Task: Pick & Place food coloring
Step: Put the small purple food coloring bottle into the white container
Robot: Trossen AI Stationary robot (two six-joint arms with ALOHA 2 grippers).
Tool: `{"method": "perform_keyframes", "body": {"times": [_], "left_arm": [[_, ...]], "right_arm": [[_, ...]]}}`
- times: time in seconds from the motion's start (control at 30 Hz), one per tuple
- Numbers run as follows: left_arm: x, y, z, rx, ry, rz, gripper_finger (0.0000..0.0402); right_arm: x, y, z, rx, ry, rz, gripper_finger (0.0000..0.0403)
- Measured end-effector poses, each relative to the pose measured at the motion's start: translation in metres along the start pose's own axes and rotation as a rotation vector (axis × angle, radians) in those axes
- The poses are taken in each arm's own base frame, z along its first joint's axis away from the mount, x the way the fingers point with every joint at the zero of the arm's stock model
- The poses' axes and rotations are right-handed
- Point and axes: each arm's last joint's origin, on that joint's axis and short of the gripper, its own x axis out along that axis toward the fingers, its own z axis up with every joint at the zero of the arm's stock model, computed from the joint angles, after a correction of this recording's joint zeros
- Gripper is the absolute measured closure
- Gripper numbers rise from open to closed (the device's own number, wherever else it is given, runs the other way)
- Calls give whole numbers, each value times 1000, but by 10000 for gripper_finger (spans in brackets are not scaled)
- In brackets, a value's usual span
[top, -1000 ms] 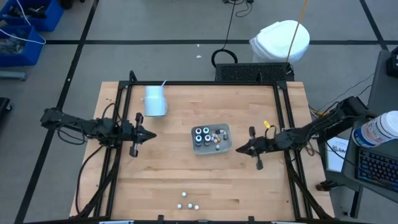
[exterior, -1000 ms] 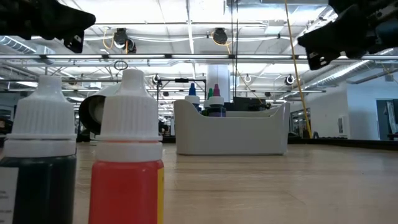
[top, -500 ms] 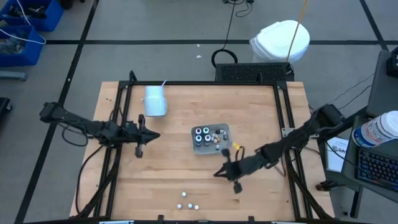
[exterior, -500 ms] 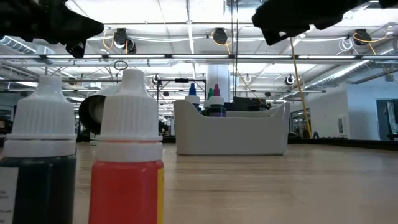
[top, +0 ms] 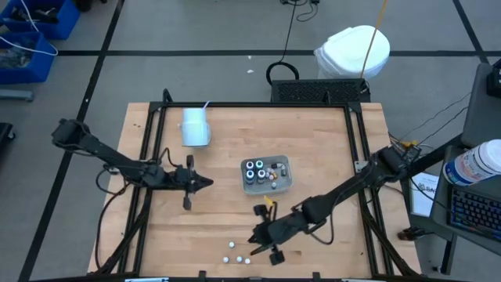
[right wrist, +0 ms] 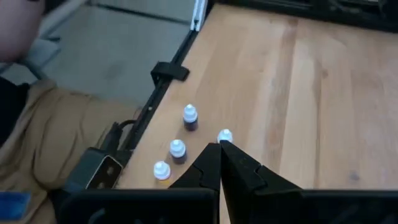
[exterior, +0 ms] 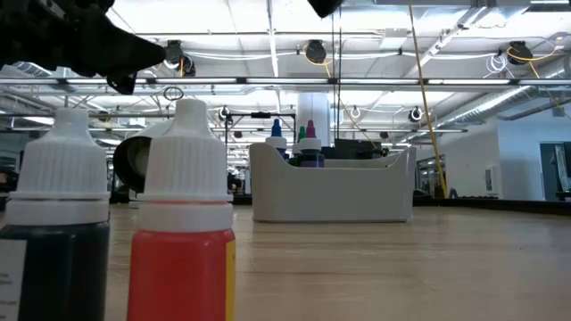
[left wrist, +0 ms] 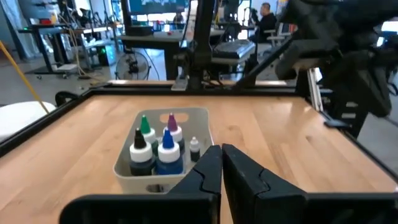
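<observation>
Food coloring bottles (top: 236, 257) stand loose near the surface's (top: 313, 133) front edge, well apart from the grey tray (top: 267, 175). Right tool (top: 255, 240) hovers just beside them, fingers together, empty. Descending closed, it could topple the cluster. Left tool (top: 205, 182) waits near the tray, likewise closed.

Counter (top: 235, 219): pale blond wood, black frame. Tray (left wrist: 127, 171): light grey. Bottles in tray (left wrist: 155, 146): dark bodies; green, purple, blue, white caps. Loose bottles (right wrist: 189, 117): white caps. Nearest bottle (exterior: 183, 241): red body, white ribbed cap. Cup (top: 194, 128): light blue.
</observation>
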Motion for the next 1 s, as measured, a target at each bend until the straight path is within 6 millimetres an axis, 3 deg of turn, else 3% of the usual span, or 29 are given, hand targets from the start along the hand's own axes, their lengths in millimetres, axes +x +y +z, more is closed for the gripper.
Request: {"method": "perform_keyframes", "body": {"times": [0.23, 0.43, 0.6, 0.83, 1.0], "left_arm": [[3, -1, -4, 3, 14, 8, 376], [4, -1, -4, -6, 18, 7, 376], [4, -1, -5, -1, 23, 7, 376], [4, -1, -5, 4, 27, 7, 376], [4, -1, -8, 12, 57, -3, 376]], "right_arm": [[32, 20, 18, 42, 120, 10, 403], [61, 29, 5, -14, 212, 58, 403], [60, 30, 2, -19, 221, 100, 400], [62, 34, -1, -133, 188, 102, 352], [47, 42, 7, -229, 150, 92, 351]]}}
